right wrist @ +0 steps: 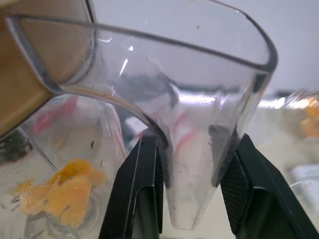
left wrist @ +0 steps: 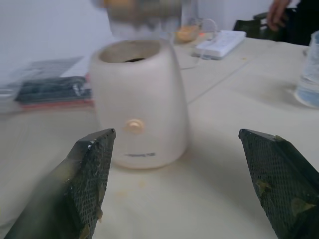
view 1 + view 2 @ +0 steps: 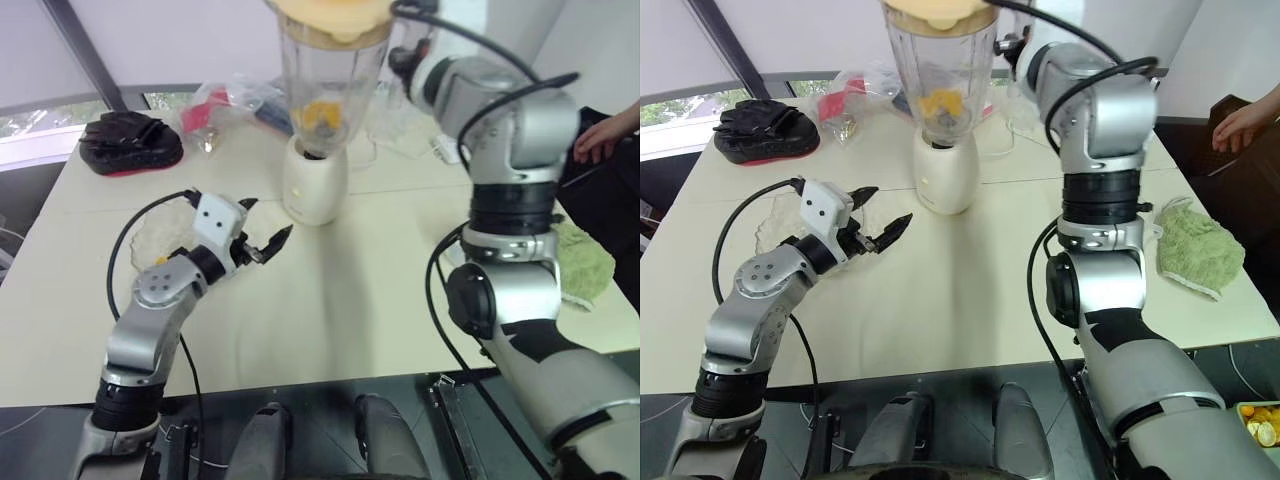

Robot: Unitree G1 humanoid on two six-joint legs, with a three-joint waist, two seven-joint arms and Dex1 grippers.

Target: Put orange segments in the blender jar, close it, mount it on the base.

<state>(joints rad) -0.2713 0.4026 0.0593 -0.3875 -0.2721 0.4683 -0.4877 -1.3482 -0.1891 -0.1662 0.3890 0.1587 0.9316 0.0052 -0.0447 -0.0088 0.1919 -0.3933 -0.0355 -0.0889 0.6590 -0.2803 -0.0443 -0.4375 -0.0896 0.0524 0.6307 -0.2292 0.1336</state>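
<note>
My right gripper [image 1: 192,184] is shut on the handle of the clear blender jar [image 3: 330,80] and holds it upright just over the cream-white base [image 3: 315,185]. A cream-yellow lid [image 3: 335,15] caps the jar. Orange segments [image 3: 322,115] lie at the bottom of the jar, near the dark blade. In the left wrist view the base's dark top socket [image 2: 133,60] shows uncovered, with the jar blurred above it. My left gripper [image 3: 268,220] stands open and empty, level, a short way in front and to the left of the base.
A clear crinkled bowl [image 3: 160,235] sits by my left forearm. Black gloves [image 3: 130,140] and plastic bags [image 3: 230,100] lie at the back left. A green cloth [image 3: 1200,250] lies at the right edge, near a person's hand [image 3: 605,130]. A power strip [image 2: 219,42] lies behind the base.
</note>
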